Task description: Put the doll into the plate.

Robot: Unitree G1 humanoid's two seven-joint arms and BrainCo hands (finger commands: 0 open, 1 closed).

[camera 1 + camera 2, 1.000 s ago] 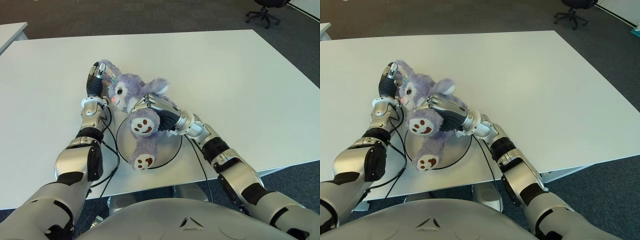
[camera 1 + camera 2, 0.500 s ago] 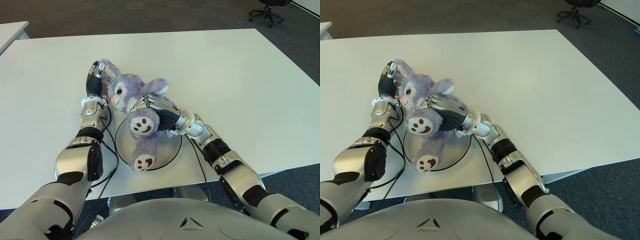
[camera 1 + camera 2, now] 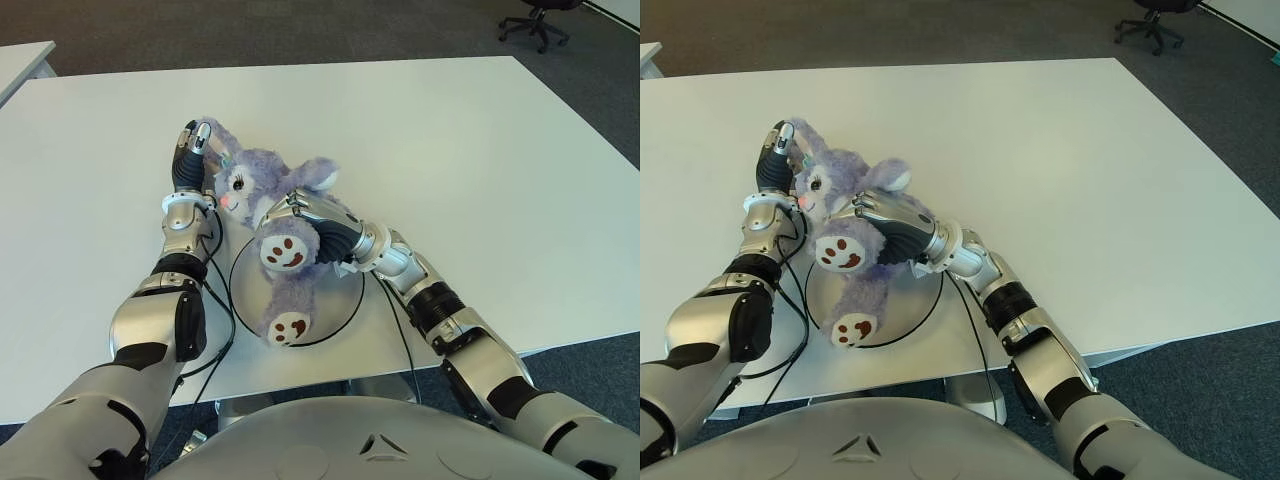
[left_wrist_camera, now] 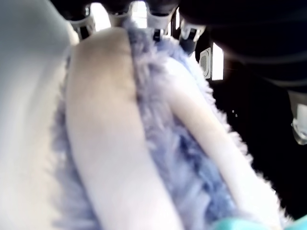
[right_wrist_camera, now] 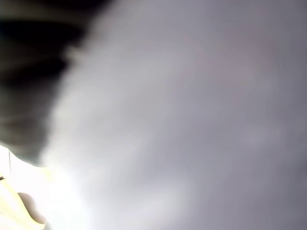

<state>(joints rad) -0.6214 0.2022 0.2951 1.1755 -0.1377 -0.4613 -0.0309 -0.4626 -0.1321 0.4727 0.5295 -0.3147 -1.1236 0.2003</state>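
Note:
The doll, a purple plush rabbit with brown paw prints on its soles, lies on its back with its legs over the plate, a white round dish with a dark rim. Its head rests on the table beyond the plate. My left hand is open around both long ears, with the fingertips over them. My right hand is wrapped over the doll's body next to the raised foot. Purple fur fills the right wrist view.
The white table stretches wide to the right and far side. Black cables run along my left forearm beside the plate. An office chair stands on the carpet at the far right, and another table's corner shows at the far left.
Almost nothing. The doll's lower foot is still at the plate's near left rim. Both hands keep their place.

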